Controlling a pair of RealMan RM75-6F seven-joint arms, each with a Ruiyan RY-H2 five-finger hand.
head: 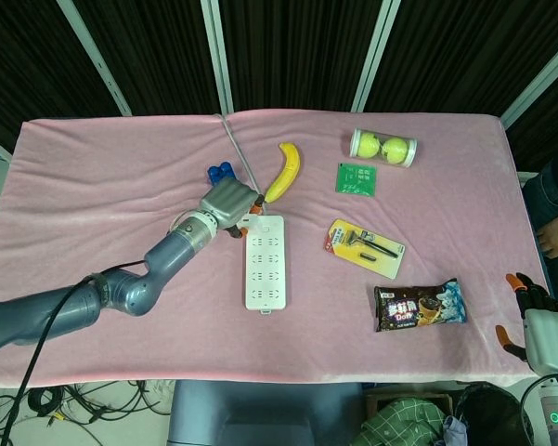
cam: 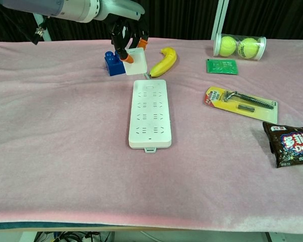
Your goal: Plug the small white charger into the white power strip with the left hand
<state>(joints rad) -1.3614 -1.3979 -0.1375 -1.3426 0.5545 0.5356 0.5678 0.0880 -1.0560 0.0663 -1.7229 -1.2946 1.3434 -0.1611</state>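
On the pink cloth (head: 93,195) the strip (head: 265,261) lies lengthwise at centre, the left hand (head: 227,200) hovers at its 12 o'clock end clamping the charger (cam: 133,61) in its fingertips, while the right hand (head: 529,307), at 4 o'clock, shows too little to judge.

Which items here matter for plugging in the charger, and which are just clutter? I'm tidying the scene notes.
Job: left hand, holding the small white charger; white power strip.

Lying about: banana, blue block, tennis ball tube, green packet, razor pack, cookie bag.
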